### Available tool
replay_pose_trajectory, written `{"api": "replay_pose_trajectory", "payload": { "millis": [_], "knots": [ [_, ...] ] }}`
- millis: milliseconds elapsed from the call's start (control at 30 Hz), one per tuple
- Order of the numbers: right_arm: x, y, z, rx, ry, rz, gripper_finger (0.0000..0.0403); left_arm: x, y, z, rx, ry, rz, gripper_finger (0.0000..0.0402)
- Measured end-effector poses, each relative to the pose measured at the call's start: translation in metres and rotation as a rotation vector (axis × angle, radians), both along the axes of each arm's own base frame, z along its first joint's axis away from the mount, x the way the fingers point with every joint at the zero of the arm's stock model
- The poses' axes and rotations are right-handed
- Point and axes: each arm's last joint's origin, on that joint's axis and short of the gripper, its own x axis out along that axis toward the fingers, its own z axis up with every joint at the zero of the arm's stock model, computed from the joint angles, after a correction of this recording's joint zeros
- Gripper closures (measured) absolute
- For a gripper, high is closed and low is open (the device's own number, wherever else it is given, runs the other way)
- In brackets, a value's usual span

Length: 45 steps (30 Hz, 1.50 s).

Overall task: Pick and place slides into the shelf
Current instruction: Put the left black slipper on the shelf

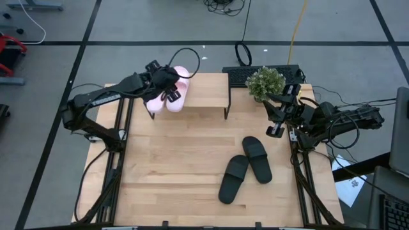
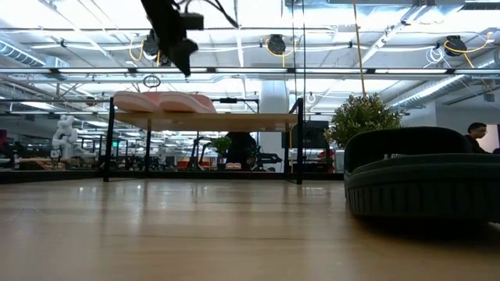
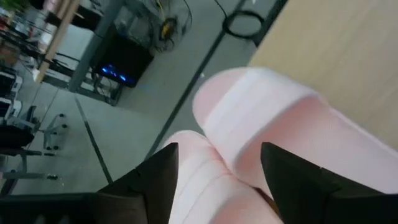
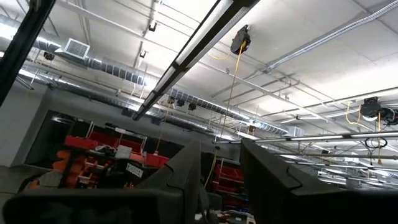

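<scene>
While both pink slides (image 1: 174, 96) rest on the shelf's (image 1: 204, 91) left end, the left tool (image 1: 171, 80), fingers spread and empty above them, should lift straight clear before fetching the black slides (image 1: 246, 166) on the worktop (image 1: 179, 172).

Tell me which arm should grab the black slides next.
Probably the left. The right gripper hangs open at the table's right edge. The left gripper is open over the pink slides on the shelf.
</scene>
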Motion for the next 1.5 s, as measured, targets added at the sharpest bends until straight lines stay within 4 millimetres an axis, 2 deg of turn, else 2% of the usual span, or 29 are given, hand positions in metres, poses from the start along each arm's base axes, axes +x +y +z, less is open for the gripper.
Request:
{"api": "replay_pose_trajectory", "payload": {
  "millis": [100, 200, 433, 600, 833, 1067, 1300, 1500],
  "knots": [
    [0.000, 0.000, -0.001, 0.025, 0.002, 0.021, 0.0298, -0.008, -0.016, 0.015, 0.025, -0.057, -0.038, 0.0160],
    [0.005, 0.001, -0.007, 0.048, 0.075, 0.048, 0.0298, -0.018, -0.038, 0.032, 0.031, -0.138, -0.112, 0.0153],
    [0.019, 0.008, -0.045, 0.233, 0.444, 0.148, 0.0298, -0.032, -0.095, 0.061, -0.114, -0.448, -0.360, 0.0146],
    [0.018, 0.018, -0.067, 0.334, 0.645, 0.179, 0.0298, -0.025, -0.138, 0.065, -0.234, -0.544, -0.540, 0.0146],
    [0.003, 0.031, -0.104, 0.429, 1.007, 0.180, 0.0298, 0.008, -0.188, 0.046, -0.300, -0.527, -0.658, 0.0146],
    [-0.016, 0.042, -0.126, 0.486, 1.298, 0.258, 0.0298, 0.055, -0.225, 0.003, -0.321, -0.431, -0.726, 0.0146],
    [-0.020, 0.045, -0.129, 0.487, 1.357, 0.291, 0.0298, 0.099, -0.244, -0.036, -0.353, -0.416, -0.856, 0.0147],
    [-0.020, 0.045, -0.129, 0.488, 1.356, 0.291, 0.0298, 0.119, -0.252, -0.059, -0.369, -0.402, -0.930, 0.0147]
  ]
}}
